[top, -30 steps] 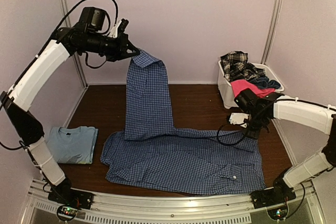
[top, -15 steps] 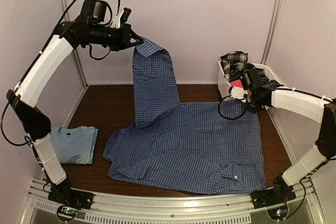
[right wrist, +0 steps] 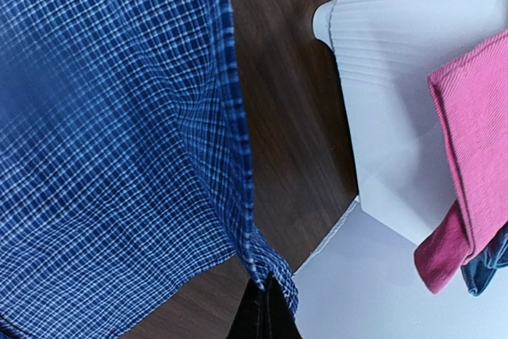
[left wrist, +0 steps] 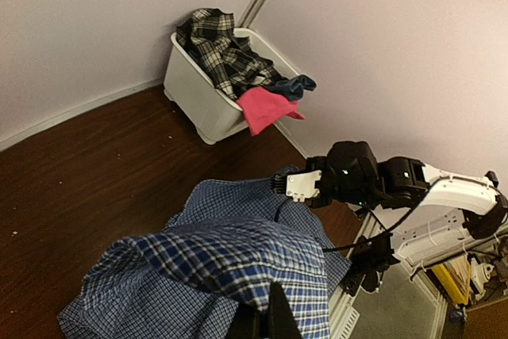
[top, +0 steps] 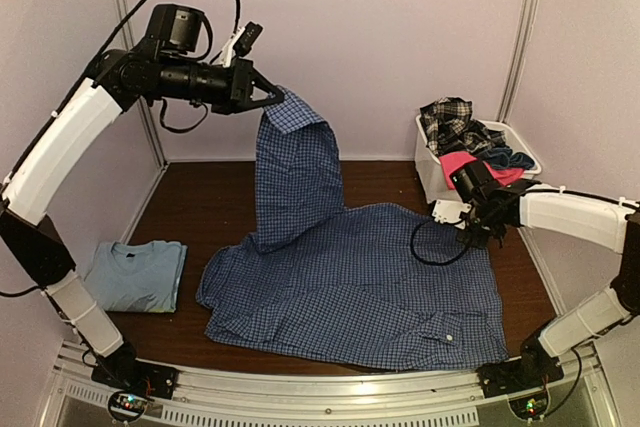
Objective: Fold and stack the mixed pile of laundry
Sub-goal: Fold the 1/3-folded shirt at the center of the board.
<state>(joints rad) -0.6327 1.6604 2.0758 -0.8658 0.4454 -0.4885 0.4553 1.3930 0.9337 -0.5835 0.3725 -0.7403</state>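
Note:
The blue small-check button shirt [top: 350,277] lies spread on the brown table, with one part lifted high at the back. My left gripper [top: 272,97] is shut on that lifted part, well above the table; the cloth [left wrist: 238,267] drapes over its fingers. My right gripper [top: 470,219] is shut on the shirt's far right edge [right wrist: 246,220], low beside the basket. A folded light blue T-shirt [top: 135,274] lies at the left. The plaid piece [top: 450,119], hot pink piece [top: 470,165] and dark navy pieces [top: 505,157] sit in the basket.
The white plastic basket [top: 432,172] stands at the back right corner against the wall; it also shows in the left wrist view [left wrist: 194,93] and the right wrist view [right wrist: 397,77]. A metal rail [top: 330,392] runs along the table's near edge.
My left gripper has carried the lifted shirt part to the right. My right gripper pulled the shirt's right edge toward the back of the table, then came down a little and forward beside the basket.

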